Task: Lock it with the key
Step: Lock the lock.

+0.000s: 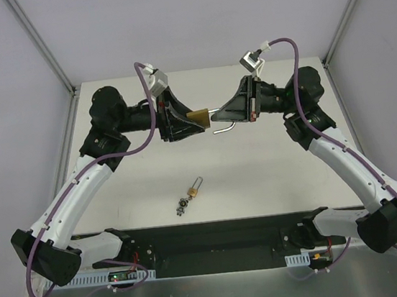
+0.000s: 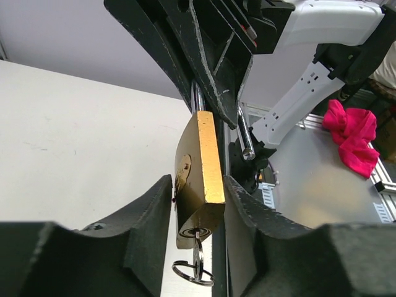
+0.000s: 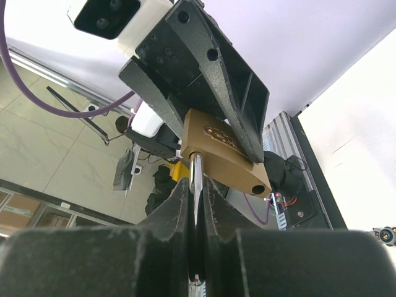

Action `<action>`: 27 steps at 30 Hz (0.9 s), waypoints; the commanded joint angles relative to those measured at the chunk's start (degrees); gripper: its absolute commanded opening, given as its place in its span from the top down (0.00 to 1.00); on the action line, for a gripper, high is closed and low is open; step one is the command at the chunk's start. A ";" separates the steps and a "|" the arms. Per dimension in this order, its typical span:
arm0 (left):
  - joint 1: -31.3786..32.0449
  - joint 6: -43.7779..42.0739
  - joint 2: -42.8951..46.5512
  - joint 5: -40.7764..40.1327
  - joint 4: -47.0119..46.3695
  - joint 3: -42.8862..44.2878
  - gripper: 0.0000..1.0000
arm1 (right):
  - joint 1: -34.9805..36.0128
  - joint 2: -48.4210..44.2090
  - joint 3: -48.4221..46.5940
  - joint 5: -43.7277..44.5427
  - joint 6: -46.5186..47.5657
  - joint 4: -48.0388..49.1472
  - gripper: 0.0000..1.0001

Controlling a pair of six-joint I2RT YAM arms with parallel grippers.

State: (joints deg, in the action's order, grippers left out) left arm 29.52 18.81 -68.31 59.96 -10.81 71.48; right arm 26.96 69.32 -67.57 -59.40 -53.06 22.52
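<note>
The left gripper point(image 2: 198, 183) is closed at a middling width on the brass padlock point(image 2: 207, 159), 1 finger against each flat side of the body. The right gripper point(image 3: 195, 185) is pinched nearly fully together on the steel shackle point(image 2: 246, 135). The 2 grippers meet nose to nose in the air above the far half of the table point(image 1: 260, 177), with the padlock lying between them. 1 shackle leg enters the body; the other stands free just beside it, outside its hole. A key point(image 2: 197, 247) sits in the keyhole on the end of the body nearest the left wrist, its ring point(image 2: 192, 272) hanging below. On the table, well apart toward the bases, lies a small metal bundle point(image 1: 191, 194), too small to tell. A pink cloth point(image 2: 352, 136) lies beyond the table.
</note>
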 commanded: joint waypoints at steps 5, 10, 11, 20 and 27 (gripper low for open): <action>-0.16 -0.97 -0.15 1.91 -0.35 1.64 0.78 | -0.24 -3.14 -0.90 -0.02 0.59 4.28 0.99; 0.36 -1.05 -0.86 1.82 -0.44 3.05 0.78 | -0.24 -3.14 -0.28 -0.19 0.76 4.02 1.00; 0.45 -1.05 -1.12 1.82 -0.44 3.14 0.79 | -0.33 -3.05 -0.11 -0.19 0.76 3.85 1.00; 0.98 -0.53 -1.38 2.00 -2.02 3.22 1.00 | -0.33 -2.44 0.60 -0.54 2.86 1.48 0.99; 0.89 2.28 0.37 -4.50 -2.90 0.07 1.00 | -0.86 -1.20 -2.20 1.29 19.33 -16.07 0.67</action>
State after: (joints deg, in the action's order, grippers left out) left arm 29.63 19.05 -70.04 60.05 -7.81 71.94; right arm 26.13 69.12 -66.35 -58.85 -47.09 17.96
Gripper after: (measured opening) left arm 0.226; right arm 0.135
